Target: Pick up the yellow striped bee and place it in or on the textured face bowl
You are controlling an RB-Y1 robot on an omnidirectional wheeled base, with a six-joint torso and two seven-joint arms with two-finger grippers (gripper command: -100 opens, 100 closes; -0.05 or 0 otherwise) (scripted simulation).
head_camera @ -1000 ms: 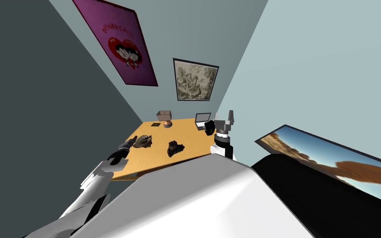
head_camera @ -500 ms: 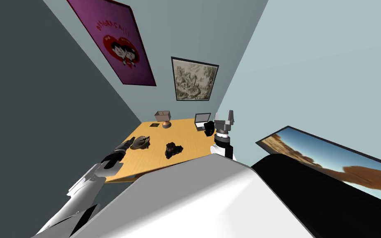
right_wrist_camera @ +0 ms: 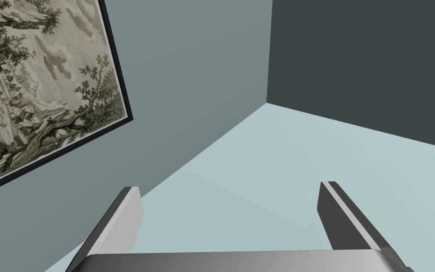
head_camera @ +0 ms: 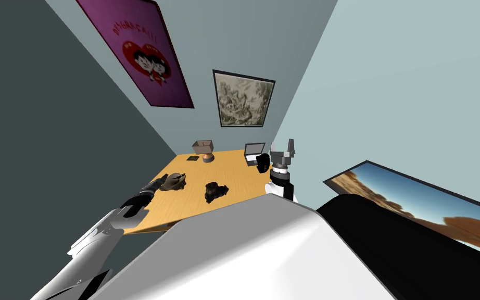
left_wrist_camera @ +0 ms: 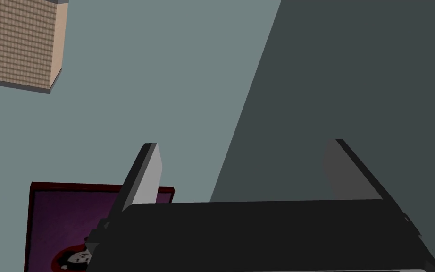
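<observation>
On the wooden table [head_camera: 234, 177] lie a tan-brown lumpy thing [head_camera: 175, 181] near the left edge and a dark lumpy thing [head_camera: 216, 191] in the middle. They are too small to tell which is the bee. A small round orange-brown bowl-like piece [head_camera: 208, 157] stands at the back. My left gripper [head_camera: 160, 182] hovers over the table's left edge, just beside the tan-brown thing. In the left wrist view this gripper [left_wrist_camera: 245, 144] is open and holds nothing. My right gripper [head_camera: 287, 147] is raised at the table's right side, open and empty [right_wrist_camera: 230, 185].
A grey box [head_camera: 203, 145] stands behind the orange-brown piece. A small laptop [head_camera: 255, 152] and a black object [head_camera: 263, 162] sit at the back right, and a flat dark item [head_camera: 193, 157] at the back left. Walls close the table's far side and left side.
My head view has barely changed, so the table and pictures sit nearly where they were. My left forearm has drawn back toward the lower left. The right arm has not moved.
</observation>
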